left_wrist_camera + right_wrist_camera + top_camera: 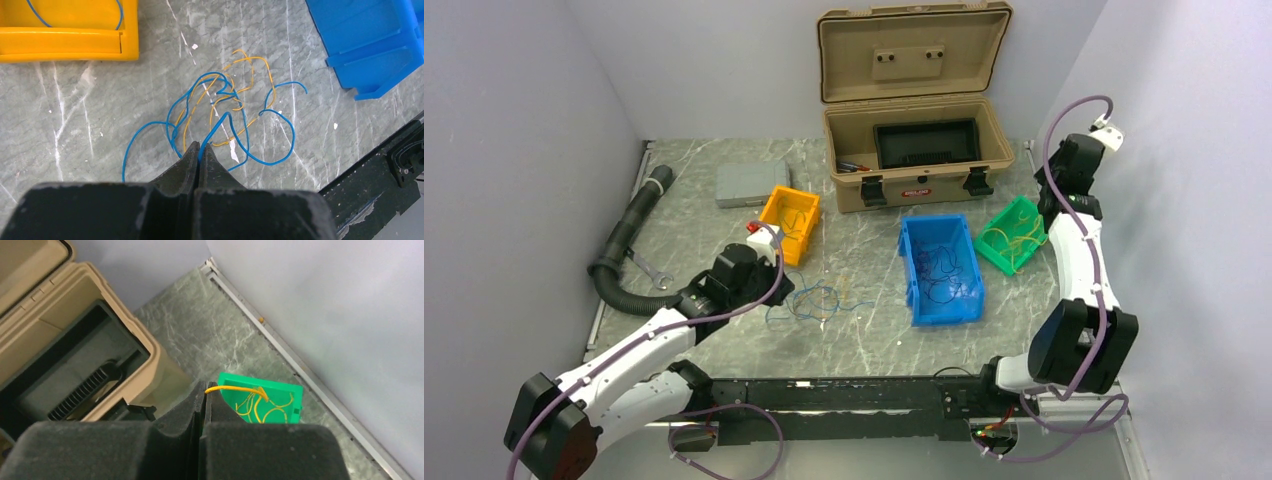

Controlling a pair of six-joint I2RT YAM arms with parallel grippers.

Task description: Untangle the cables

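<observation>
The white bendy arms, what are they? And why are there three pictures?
They are two robot arms, and each one ends in a two-finger pincher called a gripper. The big picture looks down from above the table. The other two pictures come from little cameras on the wrists, so you see each arm's own black fingers at the bottom.

On the table sit an orange bin, a blue bin, a green bin, an open tan case and a tangle of thin cables.

The left gripper is shut, pinching a blue wire from that tangle. The right gripper is shut on a yellow wire that leads toward the green bin, where more yellow wires lie.
</observation>
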